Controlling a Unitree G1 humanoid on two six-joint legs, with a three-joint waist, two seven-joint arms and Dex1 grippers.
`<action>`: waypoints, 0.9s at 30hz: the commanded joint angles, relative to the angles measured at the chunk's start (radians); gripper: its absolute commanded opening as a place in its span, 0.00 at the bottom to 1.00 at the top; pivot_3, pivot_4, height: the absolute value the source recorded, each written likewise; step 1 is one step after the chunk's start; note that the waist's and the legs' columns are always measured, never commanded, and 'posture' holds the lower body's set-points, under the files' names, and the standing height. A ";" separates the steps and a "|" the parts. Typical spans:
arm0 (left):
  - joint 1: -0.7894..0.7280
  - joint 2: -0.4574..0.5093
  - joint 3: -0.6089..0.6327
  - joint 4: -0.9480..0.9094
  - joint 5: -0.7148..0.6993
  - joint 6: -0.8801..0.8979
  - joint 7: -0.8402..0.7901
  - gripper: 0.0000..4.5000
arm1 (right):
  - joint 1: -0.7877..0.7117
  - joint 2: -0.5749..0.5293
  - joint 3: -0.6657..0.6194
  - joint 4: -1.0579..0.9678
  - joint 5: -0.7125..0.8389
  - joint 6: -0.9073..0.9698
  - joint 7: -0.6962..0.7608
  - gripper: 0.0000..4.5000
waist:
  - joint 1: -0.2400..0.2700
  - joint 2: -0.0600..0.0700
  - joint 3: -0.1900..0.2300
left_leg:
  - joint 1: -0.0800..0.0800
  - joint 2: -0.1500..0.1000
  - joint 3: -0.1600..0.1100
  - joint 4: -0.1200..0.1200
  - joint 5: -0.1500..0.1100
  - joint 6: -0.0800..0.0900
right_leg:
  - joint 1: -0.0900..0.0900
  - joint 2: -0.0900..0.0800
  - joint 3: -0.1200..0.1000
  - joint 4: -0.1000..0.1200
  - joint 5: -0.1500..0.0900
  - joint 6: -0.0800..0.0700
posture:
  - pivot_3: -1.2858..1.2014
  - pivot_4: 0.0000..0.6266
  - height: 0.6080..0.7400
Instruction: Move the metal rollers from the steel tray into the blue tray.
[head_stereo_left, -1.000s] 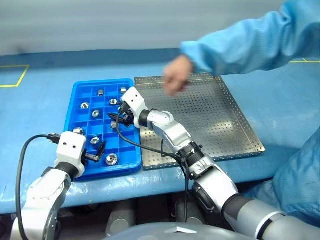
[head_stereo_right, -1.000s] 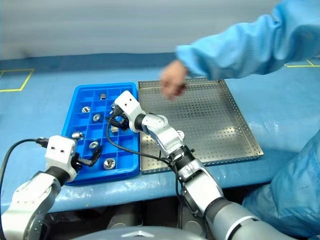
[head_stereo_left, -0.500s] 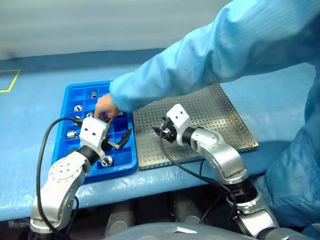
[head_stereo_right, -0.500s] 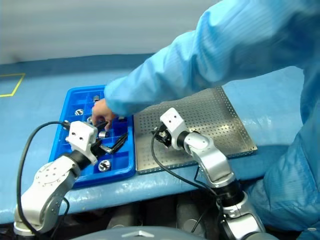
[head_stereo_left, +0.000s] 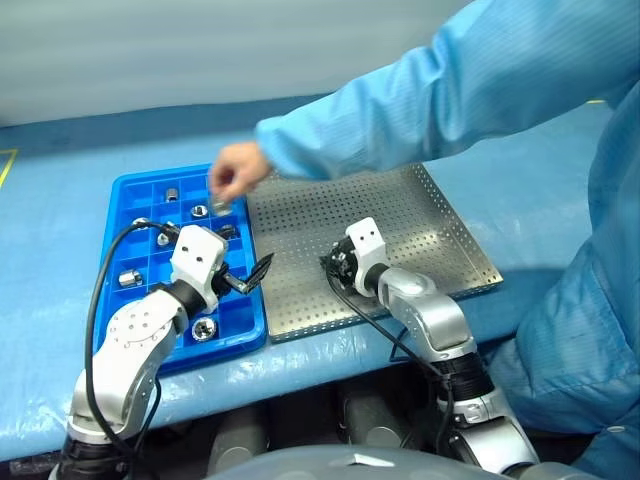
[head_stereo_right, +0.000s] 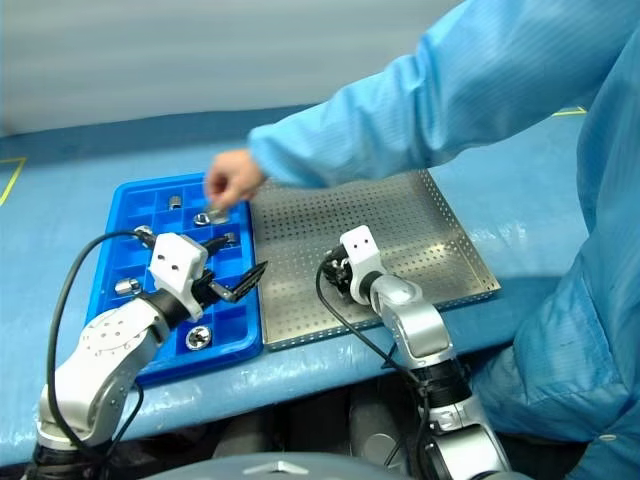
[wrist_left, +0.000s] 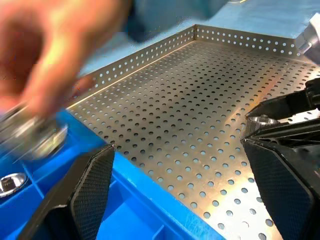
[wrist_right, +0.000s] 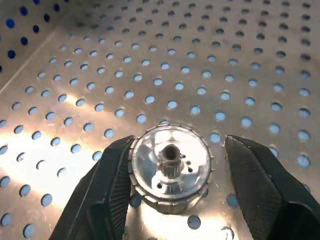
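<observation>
Right end effector (wrist_right: 172, 200) over the perforated floor of the flat silver steel tray (head_stereo_left: 420, 215), its black fingers spread around one shiny silver metal roller (wrist_right: 170, 167); one finger touches it, the other stands apart. Left end effector (head_stereo_left: 245, 280), wide open and empty, over the edge of the bright blue compartmented plastic tray (head_stereo_left: 125, 195), which holds several more rollers. A person's hand (head_stereo_left: 235, 175) in a light-blue sleeve hovers above the blue tray. Both trays rest on a blue tabletop (head_stereo_left: 60, 230).

Your left end effector (wrist_left: 175, 200) hangs wide open at the trays' seam.
A person's blurred hand (wrist_left: 50, 65) grips a metal roller (wrist_left: 30, 135) above the blue tray (wrist_left: 140, 215), beside the steel tray (wrist_left: 200, 115).
</observation>
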 joint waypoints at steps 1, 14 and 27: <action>0.007 0.008 0.029 -0.056 0.000 -0.009 0.013 1.00 | -0.006 -0.007 0.012 0.024 -0.018 -0.024 -0.002 0.58 | 0.002 0.000 0.000 | 0.000 0.000 0.000 0.000 0.000 0.000 | 0.000 0.000 0.000 0.000 0.000 0.000 | 0.48 0.24 1.00; 0.133 0.092 0.161 -0.108 0.036 0.053 0.043 1.00 | -0.097 0.069 0.069 -0.179 0.087 0.022 0.103 0.38 | 0.001 0.001 0.000 | 0.000 0.002 0.000 -0.001 0.000 0.000 | -0.002 0.002 0.000 0.001 0.000 -0.001 | 0.49 0.24 1.00; 0.224 0.029 0.207 -0.168 0.079 0.097 0.136 1.00 | -0.342 0.277 0.204 0.283 0.043 -0.224 0.192 0.38 | 0.062 0.000 0.000 | 0.001 0.005 -0.001 -0.001 -0.001 -0.005 | -0.001 0.005 -0.001 0.001 0.003 -0.009 | 0.54 0.24 1.00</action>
